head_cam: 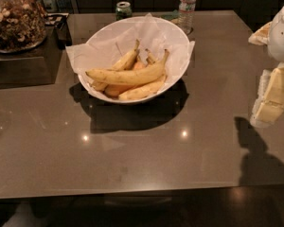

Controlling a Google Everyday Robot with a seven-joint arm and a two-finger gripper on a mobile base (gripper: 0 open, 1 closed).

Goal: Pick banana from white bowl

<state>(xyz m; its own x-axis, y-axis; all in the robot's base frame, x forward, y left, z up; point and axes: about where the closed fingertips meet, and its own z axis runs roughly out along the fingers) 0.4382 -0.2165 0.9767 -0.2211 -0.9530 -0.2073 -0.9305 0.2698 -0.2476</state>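
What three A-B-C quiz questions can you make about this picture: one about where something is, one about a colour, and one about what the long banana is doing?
1. Where is the gripper?
A. inside the white bowl
B. at the right edge, away from the bowl
C. at the left edge

2. What colour is the can behind the bowl?
A. red
B. green
C. blue

3. What is the long banana doing?
A. lying in the bowl on the other bananas
B. hanging from the gripper
C. lying peeled

Answers:
1 B: the gripper shows at the right edge, apart from the bowl.
2 B: the can looks green.
3 A: the banana lies across the others, unpeeled.
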